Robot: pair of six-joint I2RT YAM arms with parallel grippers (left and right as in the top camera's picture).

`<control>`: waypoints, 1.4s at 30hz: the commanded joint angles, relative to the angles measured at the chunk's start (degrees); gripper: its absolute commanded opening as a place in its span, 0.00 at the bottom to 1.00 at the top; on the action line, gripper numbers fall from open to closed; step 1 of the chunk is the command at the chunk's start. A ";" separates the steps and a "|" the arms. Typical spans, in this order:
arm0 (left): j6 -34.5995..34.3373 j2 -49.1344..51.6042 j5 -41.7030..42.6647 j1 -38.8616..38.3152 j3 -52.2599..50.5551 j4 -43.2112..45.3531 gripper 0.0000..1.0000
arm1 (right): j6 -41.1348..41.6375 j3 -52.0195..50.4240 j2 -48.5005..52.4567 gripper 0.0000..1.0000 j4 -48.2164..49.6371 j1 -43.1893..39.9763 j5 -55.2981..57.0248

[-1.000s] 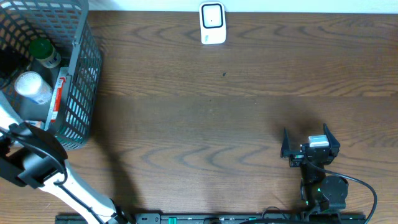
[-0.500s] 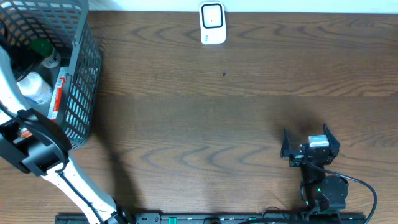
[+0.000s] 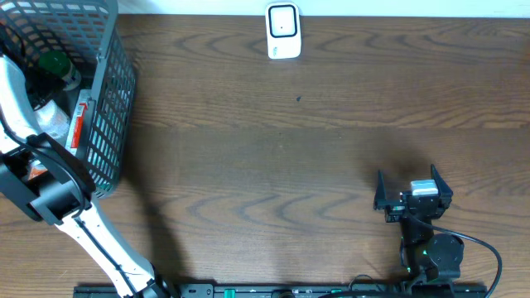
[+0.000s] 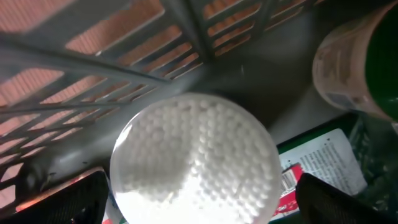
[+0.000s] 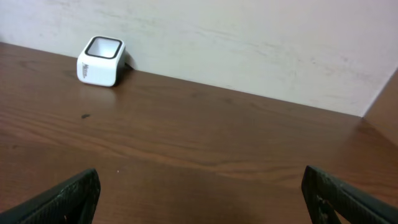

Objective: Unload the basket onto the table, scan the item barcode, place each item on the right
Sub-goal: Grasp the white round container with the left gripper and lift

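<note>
1. The round white tub of cotton swabs (image 4: 194, 162) sits inside the grey plastic lattice basket (image 3: 108, 99) at the table's far left corner. Its clear lid faces the left wrist camera, and white swab tips are packed beneath it.
2. The tub lies straight ahead of the left gripper (image 4: 205, 202), between its two widely spread fingers. I cannot tell whether either finger touches it. Its long axis seems to run along the line of approach, so the jaws would close across its round sides.
3. No barcode shows on the tub from here.
4. Just beside it are a green-capped bottle (image 4: 367, 56) and a red-and-white printed packet (image 4: 314, 168).
5. The right gripper (image 5: 205, 199) rests wide open and empty near the table's front edge, well apart from the basket, so the left arm is the nearer.
6. The small white barcode scanner (image 3: 282, 31) stands at the table's far edge, near the middle.
</note>
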 commanded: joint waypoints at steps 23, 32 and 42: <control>-0.44 -4.87 -3.02 0.31 -6.67 5.68 0.75 | -0.59 -0.04 -0.13 0.99 -0.24 -0.33 0.55; -0.46 -13.70 -3.02 0.28 -6.67 5.49 0.75 | -0.59 -0.07 -0.13 0.99 -0.24 -0.33 0.55; -0.96 -31.17 -2.75 -1.31 -6.67 2.27 0.75 | -0.59 -0.04 -0.13 0.99 -0.24 -0.33 0.55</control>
